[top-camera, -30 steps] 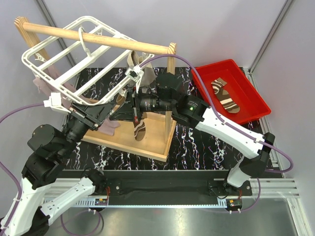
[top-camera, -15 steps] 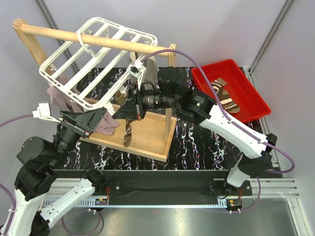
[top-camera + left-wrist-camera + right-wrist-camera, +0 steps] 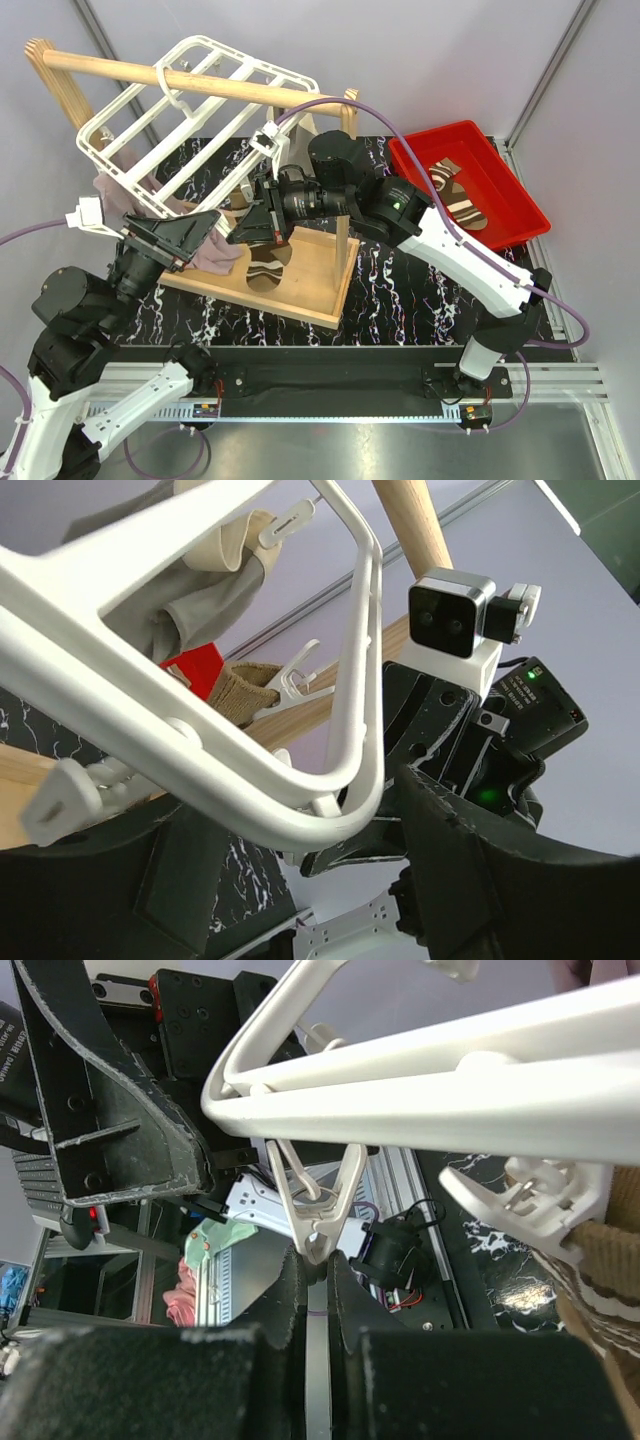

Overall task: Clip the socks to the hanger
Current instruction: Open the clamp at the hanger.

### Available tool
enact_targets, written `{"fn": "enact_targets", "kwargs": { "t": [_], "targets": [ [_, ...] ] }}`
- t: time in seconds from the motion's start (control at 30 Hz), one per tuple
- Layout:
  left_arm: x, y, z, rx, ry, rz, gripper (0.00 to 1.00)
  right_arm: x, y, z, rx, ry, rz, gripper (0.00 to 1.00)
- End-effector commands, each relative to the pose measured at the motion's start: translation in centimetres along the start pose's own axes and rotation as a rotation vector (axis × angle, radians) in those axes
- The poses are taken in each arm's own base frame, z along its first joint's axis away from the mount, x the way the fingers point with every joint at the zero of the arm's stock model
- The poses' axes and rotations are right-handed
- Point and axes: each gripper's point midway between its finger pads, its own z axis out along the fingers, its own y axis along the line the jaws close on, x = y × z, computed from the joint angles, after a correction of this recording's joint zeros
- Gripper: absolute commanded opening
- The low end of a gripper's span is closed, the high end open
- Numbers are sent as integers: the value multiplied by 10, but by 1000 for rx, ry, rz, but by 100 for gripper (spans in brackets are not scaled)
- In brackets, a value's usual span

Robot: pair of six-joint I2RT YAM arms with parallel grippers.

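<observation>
Left pincer [image 3: 190,232]: wide, hanger [image 3: 200,755] corner between jaws. Right pincer [image 3: 310,1280]: closed, below a clip [image 3: 320,1210]. Sock [image 3: 266,272] hangs beside it. We fear a snagged hanger shaking it loose.

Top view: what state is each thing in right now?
hanger: hooked on the rail, tilted.
left gripper: open around the hanger's corner.
right gripper: shut, under a clip.
one sock: clipped to the hanger, dangling.
other sock: lying loose in the bin.
</observation>
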Motion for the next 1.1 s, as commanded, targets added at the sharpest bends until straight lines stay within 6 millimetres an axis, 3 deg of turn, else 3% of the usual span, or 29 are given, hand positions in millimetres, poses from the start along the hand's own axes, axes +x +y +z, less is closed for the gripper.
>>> {"fn": "enact_targets", "kwargs": {
  "t": [0.0, 0.5, 0.6, 0.7, 0.73, 0.8, 0.83, 0.87, 0.9, 1.07],
  "targets": [
    [-4, -9, 6, 45, -21, 35, 67, -12, 18, -9, -49, -40, 10, 0],
    [-3, -9, 9, 81, -38, 44, 64, -23, 19, -13, -89, -96, 114, 0],
    [-3, -11, 9, 92, -41, 48, 54, -20, 17, -12, -86, -94, 118, 0],
    [-5, -13, 10, 97, -47, 53, 23, -19, 17, -12, -91, -93, 120, 0],
    [-3, -12, 12, 93, -42, 55, 1, -19, 18, -12, -92, -94, 121, 0],
    [-3, -11, 12, 85, -38, 54, 0, -19, 16, -13, -84, -97, 120, 0],
    [-2, -10, 14, 75, -33, 54, 0, -20, 13, -14, -67, -106, 110, 3],
    [-2, -9, 14, 69, -31, 50, 0, -19, 11, -15, -52, -104, 107, 21],
    [-1, -8, 15, 61, -27, 50, 0, -19, 10, -17, -39, -106, 103, 28],
    [-2, 0, 15, 26, -38, 40, 0, -18, 2, -31, 46, -111, 40, 49]
  ]
}}
